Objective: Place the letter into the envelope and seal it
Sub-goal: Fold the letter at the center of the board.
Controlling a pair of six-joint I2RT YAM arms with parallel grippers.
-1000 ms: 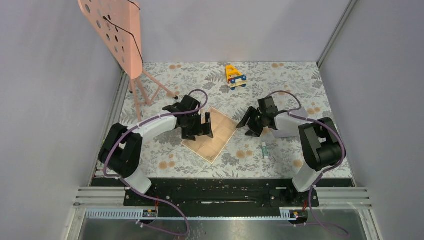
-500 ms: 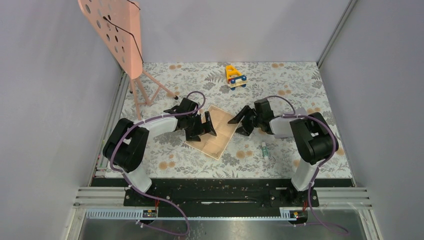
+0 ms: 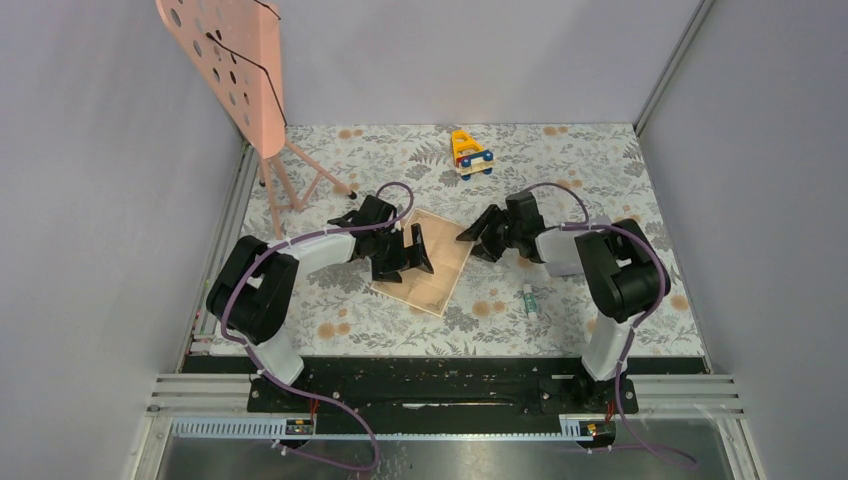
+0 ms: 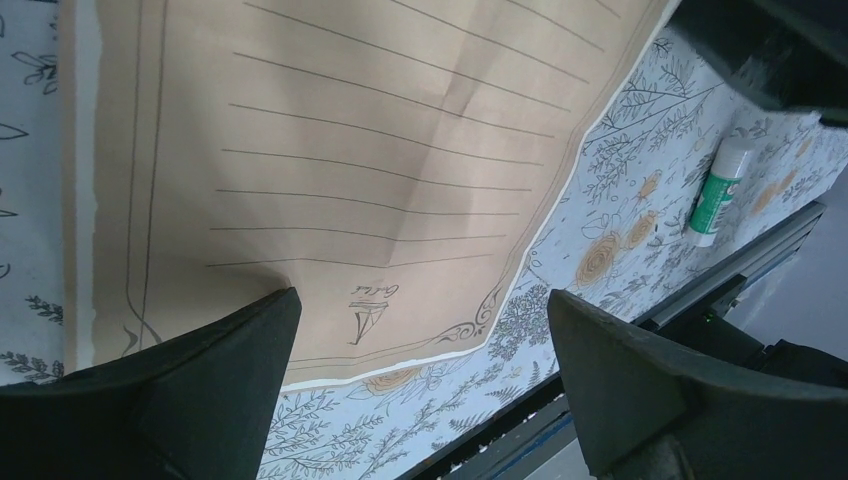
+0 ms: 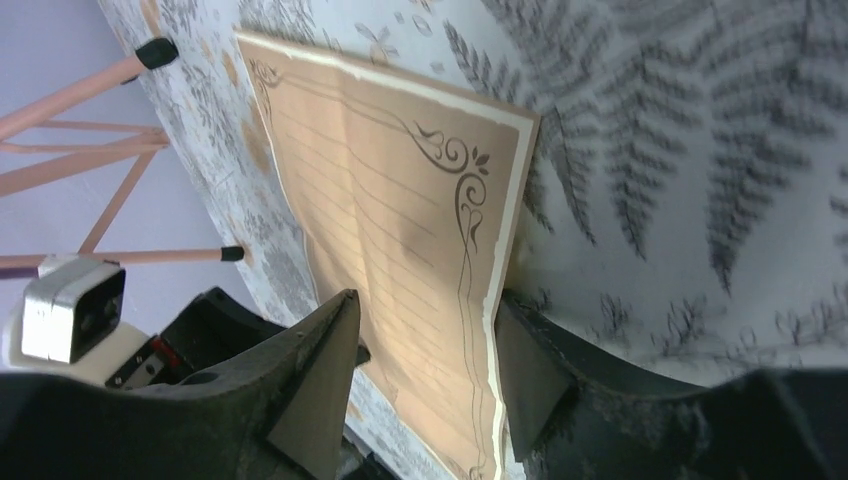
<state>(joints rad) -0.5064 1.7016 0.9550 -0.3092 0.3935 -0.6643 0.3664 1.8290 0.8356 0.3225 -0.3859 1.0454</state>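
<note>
We see the letter as tan paper, matt and creased, with fine printed lines. The table cover looks smooth and matt, with a floral print. The glue stick is glossy plastic. The stand is matt pink, and the rails are bare silvery metal.

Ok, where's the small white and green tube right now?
Top view: the tube lies on the floral tabletop, right of the tan lined sheet, beside the right arm.
</note>
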